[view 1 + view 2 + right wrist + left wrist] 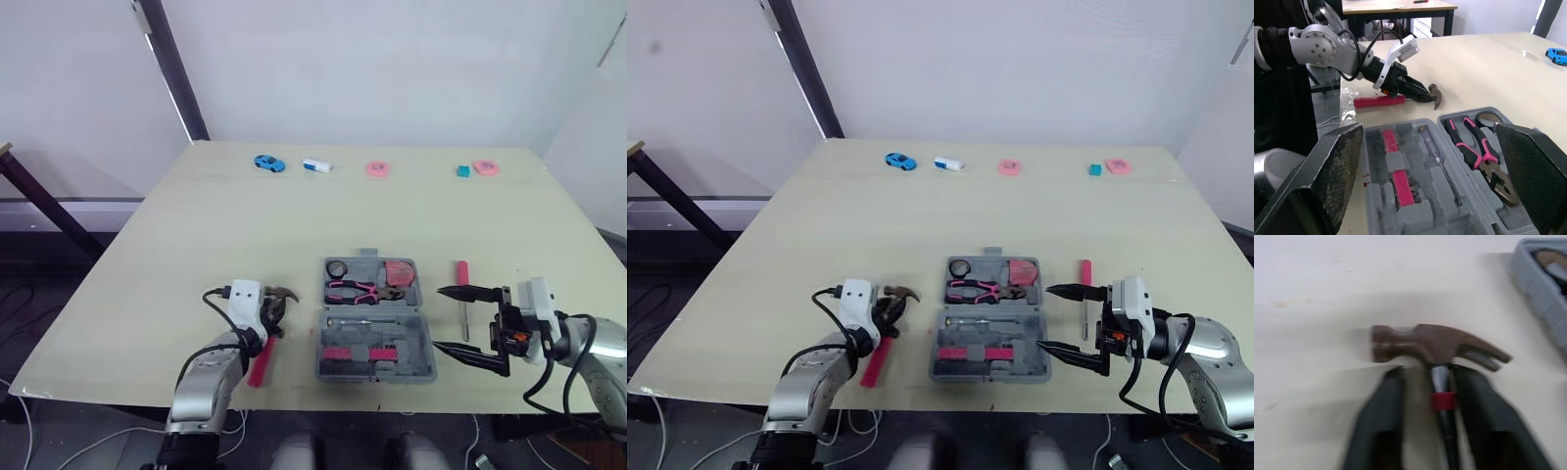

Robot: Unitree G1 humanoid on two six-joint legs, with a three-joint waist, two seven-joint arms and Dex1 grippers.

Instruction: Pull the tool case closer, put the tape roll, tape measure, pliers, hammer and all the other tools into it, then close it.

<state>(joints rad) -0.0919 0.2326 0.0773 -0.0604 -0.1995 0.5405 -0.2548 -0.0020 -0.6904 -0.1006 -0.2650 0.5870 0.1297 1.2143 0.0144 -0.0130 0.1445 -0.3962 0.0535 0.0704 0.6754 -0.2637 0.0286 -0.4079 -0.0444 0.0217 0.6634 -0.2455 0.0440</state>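
The grey tool case (411, 338) lies open at the table's front middle. In it sit the black tape roll (337, 268), the pink tape measure (398, 271), the pink-handled pliers (362, 290) and a thin screwdriver (1439, 159). Left of the case lies the hammer (1435, 342) with its red handle (261, 364). My left gripper (1428, 368) is closing, its fingers (1386, 401) straddling the hammer's neck just below the head. My right gripper (440, 318) stands wide open at the case's right side. A red-handled screwdriver (460, 272) lies on the table beside it.
Along the table's far edge sit a blue toy car (268, 163), a white and blue block (316, 165), two pink rolls (378, 168) (485, 167) and a small teal block (462, 171). The case is close to the table's front edge.
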